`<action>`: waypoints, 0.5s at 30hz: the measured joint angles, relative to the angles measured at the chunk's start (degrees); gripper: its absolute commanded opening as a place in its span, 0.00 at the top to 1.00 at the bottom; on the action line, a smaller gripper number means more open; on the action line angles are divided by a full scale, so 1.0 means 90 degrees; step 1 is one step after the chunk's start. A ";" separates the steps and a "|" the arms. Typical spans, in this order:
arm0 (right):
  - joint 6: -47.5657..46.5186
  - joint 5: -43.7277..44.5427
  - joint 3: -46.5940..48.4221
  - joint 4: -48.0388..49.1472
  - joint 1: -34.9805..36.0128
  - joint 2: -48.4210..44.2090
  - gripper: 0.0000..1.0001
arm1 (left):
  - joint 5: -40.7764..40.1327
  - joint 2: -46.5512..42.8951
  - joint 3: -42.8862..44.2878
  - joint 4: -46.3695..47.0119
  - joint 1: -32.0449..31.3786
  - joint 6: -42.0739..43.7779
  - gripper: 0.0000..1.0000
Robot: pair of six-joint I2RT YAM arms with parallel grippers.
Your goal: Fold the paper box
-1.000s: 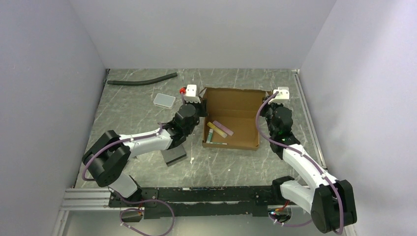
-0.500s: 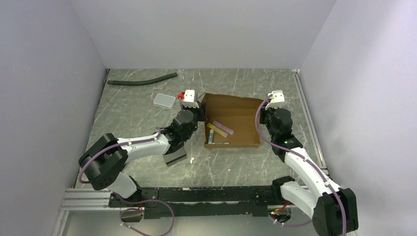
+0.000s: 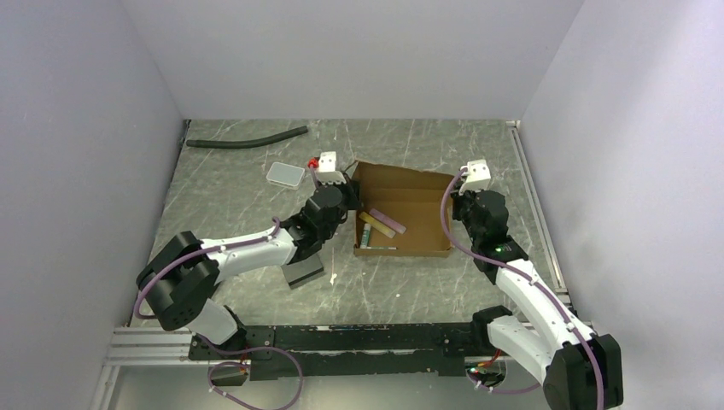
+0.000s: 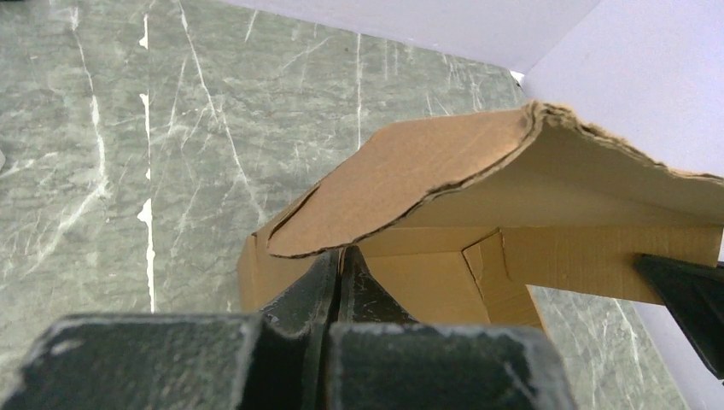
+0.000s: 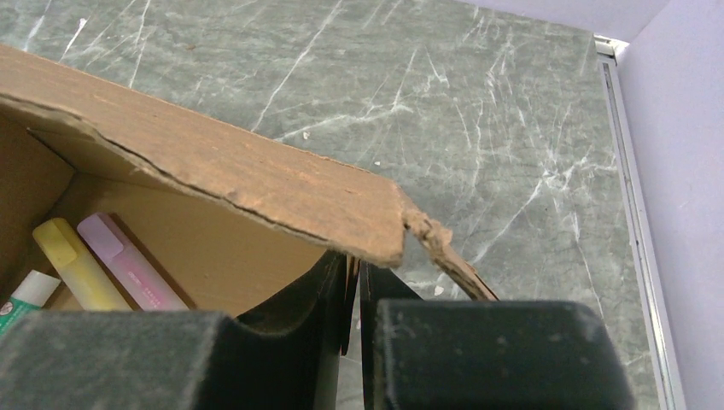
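The paper box (image 3: 408, 192) is brown cardboard, a shallow tray with its lid panel lifted and curling over the far side. My left gripper (image 3: 347, 190) is shut on the box's left wall; in the left wrist view the gripper (image 4: 343, 256) pinches a thin cardboard edge under the curved lid (image 4: 410, 184). At the right wall my right gripper (image 3: 456, 193) is shut on a side flap, and the right wrist view shows the gripper (image 5: 352, 272) below the lid's torn corner (image 5: 424, 231). A yellow marker (image 5: 75, 263) and a pink marker (image 5: 128, 266) lie inside.
A black hose (image 3: 248, 137) lies at the far left. A clear plastic lid (image 3: 285, 174) and a small red item (image 3: 314, 161) sit left of the box. A black slab (image 3: 303, 272) lies under the left forearm. A metal rail (image 3: 531, 205) runs along the right edge.
The lid panel is still raised at the far side of the tray. Both grippers have drawn slightly toward the near side, still holding the box's walls.
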 measured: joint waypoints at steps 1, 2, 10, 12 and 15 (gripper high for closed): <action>-0.0010 -0.0002 0.0000 -0.0005 0.0000 -0.0002 0.87 | 0.0000 0.0000 0.0027 -0.0068 0.0000 -0.0063 1.00; -0.0019 -0.0005 0.0000 -0.0007 0.0000 -0.0005 0.87 | 0.0000 0.0000 0.0046 -0.0124 0.0000 -0.0114 1.00; -0.0114 -0.0029 0.0000 -0.0017 -0.0002 -0.0005 0.87 | 0.0000 0.0005 0.0418 -0.0899 -0.0002 -0.0534 1.00; -0.0114 -0.0029 0.0000 -0.0017 -0.0002 -0.0002 0.87 | 0.0000 0.0032 0.0610 -0.1231 -0.0002 -0.0597 1.00; -0.0114 -0.0022 0.0000 -0.0005 -0.0002 0.0027 0.87 | 0.0002 0.0153 0.0969 -0.1749 -0.0002 -0.0668 1.00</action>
